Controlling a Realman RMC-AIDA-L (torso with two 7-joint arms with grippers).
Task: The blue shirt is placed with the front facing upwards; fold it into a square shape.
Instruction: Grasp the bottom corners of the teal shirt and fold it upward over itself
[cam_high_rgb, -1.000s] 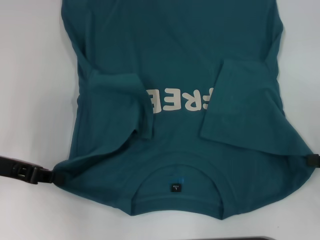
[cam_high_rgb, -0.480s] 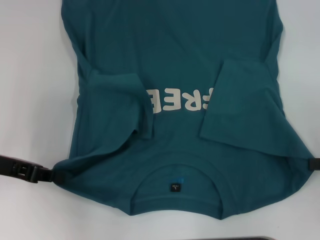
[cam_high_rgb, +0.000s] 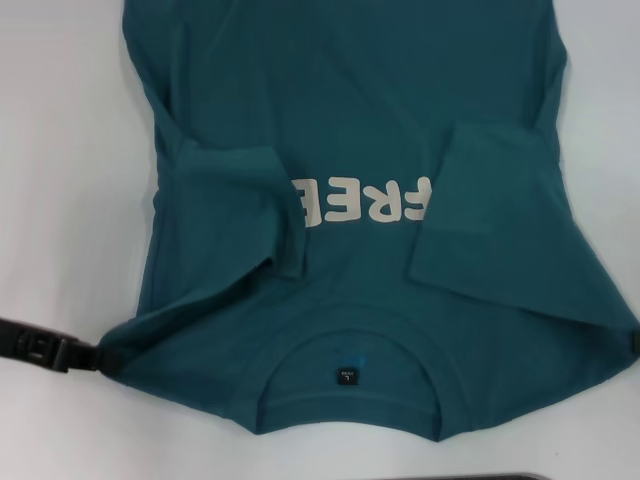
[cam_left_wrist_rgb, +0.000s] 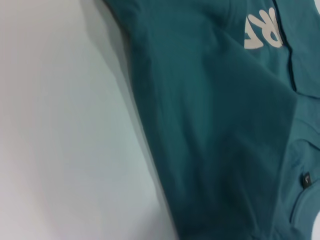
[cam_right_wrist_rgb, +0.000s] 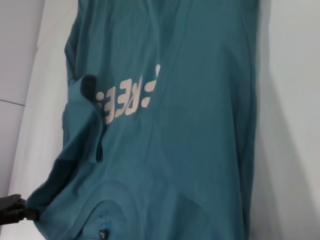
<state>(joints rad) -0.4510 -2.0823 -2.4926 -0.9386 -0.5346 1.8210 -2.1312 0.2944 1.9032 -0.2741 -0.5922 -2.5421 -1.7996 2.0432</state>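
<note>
Left end effector (cam_high_rgb: 100, 353) at blue shirt (cam_high_rgb: 350, 110) shoulder corner, right end effector (cam_high_rgb: 634, 342) opposite — sleeves folded in

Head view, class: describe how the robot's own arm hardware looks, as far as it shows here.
Little shows. The left end effector is black, slim and bar-shaped, with blocky sections and recessed slots along it, at the blue shirt. The right end effector is only a small black tip at the picture's edge. No cables or markings are visible.

The left hand (cam_high_rgb: 95, 355) lies low, its black arm reaching in from outside and its tip pinching cloth. The right hand (cam_high_rgb: 633, 343) barely shows, its grip unclear.
</note>
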